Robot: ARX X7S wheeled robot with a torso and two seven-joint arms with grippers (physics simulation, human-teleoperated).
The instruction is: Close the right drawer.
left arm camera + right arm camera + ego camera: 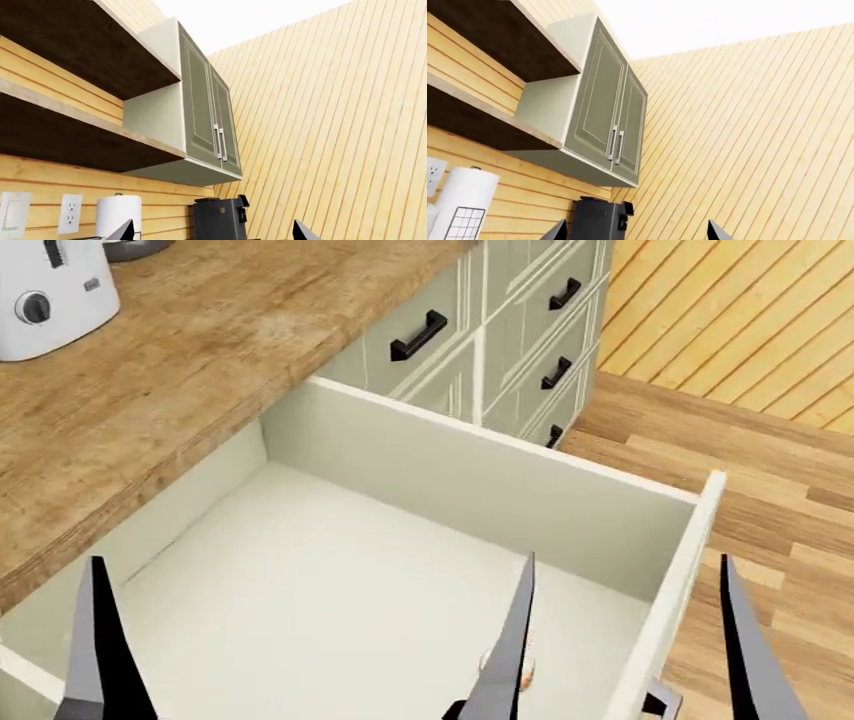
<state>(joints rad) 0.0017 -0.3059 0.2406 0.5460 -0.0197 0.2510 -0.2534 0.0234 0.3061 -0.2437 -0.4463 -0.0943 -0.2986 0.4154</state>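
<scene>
The right drawer point(400, 570) stands pulled well out from under the wooden worktop point(174, 370), filling most of the head view. Its off-white box is roomy and nearly bare; only a small pale orange-tinted thing point(523, 668), too small to identify, lies on the floor near the front wall. The drawer's front panel point(674, 590) shows edge-on at the right, over the plank floor point(761, 470). Beyond the drawer runs a stack of narrower green drawers point(534, 320) with black handles. A white appliance point(47, 285) sits on the worktop at the far left.

Both claws point up rather than at the drawer. The right claw point(621, 640) is spread wide: one finger point(514, 640) rises in front of the drawer interior, the other point(747, 640) in front of the floor outside the drawer, so the front panel appears between them in the head view. Whether either finger touches the panel cannot be told. It holds nothing. Of the left claw, only one dark finger point(100, 640) shows in the head view, at the drawer's left side; its wrist view shows two tips point(123, 231) far apart, so it is open and empty too.

The wrist views look up at the plank wall: a green wall cabinet point(607, 125) with paired handles, wooden shelves point(73, 100), a dark coffee machine point(219, 217), a paper towel roll point(119, 214) and wall outlets point(70, 214).
</scene>
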